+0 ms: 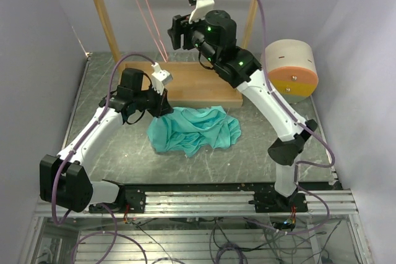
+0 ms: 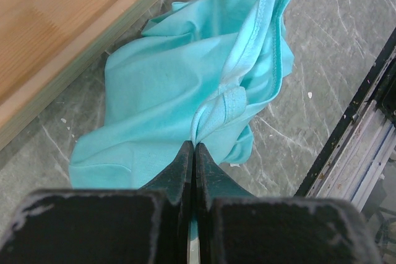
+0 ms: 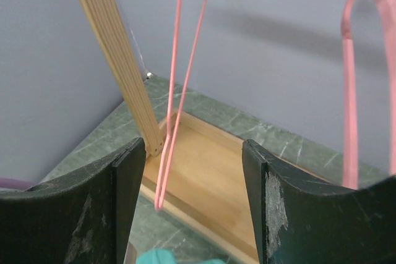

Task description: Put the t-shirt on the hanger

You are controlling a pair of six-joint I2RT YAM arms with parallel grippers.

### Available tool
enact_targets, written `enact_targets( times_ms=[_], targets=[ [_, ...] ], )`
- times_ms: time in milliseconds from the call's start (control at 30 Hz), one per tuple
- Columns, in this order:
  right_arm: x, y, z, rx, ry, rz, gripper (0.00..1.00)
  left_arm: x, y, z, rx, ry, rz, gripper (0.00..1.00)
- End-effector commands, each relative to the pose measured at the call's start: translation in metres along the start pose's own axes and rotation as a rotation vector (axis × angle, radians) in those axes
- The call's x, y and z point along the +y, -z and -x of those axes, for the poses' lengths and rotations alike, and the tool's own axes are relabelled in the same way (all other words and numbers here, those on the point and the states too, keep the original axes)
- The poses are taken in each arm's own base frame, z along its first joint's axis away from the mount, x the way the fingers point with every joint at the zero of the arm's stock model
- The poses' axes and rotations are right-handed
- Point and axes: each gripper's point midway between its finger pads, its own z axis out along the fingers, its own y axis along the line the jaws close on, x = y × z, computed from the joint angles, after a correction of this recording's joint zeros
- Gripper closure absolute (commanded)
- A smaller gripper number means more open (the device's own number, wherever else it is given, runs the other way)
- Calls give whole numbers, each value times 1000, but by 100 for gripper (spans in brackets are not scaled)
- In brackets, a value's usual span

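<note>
Just in front of the wooden rack's base [image 1: 201,85], the teal t-shirt [image 1: 195,129] lies crumpled on the table [image 1: 117,153], with the left end effector [image 2: 193,149] clamped on its fold. The right end effector [image 3: 193,149], fingers apart, faces a hanging pink hanger [image 3: 166,153].

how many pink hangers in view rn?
2. Left hanger hangs on the wooden rack near its left post; right hanger hangs further right, mostly hidden in the top view.

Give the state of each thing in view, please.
t-shirt: crumpled on the table, one fold pinched.
left gripper: shut on the t-shirt.
right gripper: open, empty, raised.
far hanger: hanging, bare.
near hanger: hanging beside the right gripper, bare.
</note>
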Motion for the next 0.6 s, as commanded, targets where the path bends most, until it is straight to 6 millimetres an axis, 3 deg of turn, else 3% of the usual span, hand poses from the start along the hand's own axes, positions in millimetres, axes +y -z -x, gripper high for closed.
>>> enact_targets(
  times_ms=[0, 233, 567],
  targets=[
    [9, -25, 8, -93, 15, 29, 36, -5, 1, 0, -15, -35, -15, 93],
    [19, -66, -28, -65, 18, 58, 36, -10, 4, -6, -11, -36, -25, 93],
    [19, -85, -60, -22, 24, 46, 40, -12, 5, -14, -13, -26, -25, 93]
  ],
)
